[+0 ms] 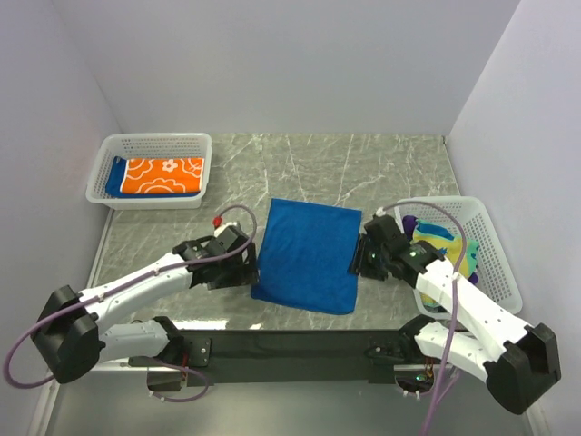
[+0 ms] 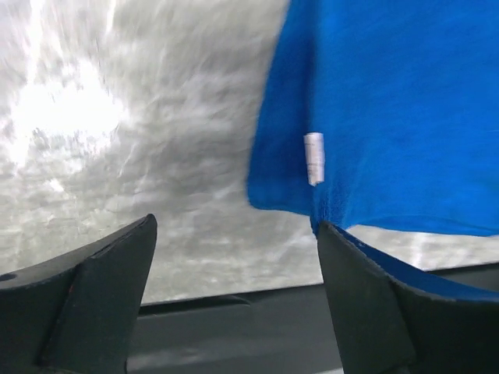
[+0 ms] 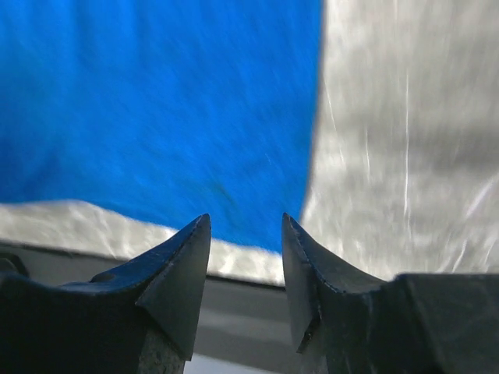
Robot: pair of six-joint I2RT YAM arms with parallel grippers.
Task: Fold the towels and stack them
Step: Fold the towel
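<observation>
While flanking the blue towel (image 1: 307, 255) flat on the table (image 1: 363, 163), holding nothing. Spread wide at the left gripper (image 2: 236, 226), partway at the right gripper (image 3: 245, 222).

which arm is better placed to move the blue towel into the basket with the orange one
Probably left: the left gripper is open at the left edge of the towel, on the same side as that basket. The right gripper is at the opposite edge, farther away.
</observation>
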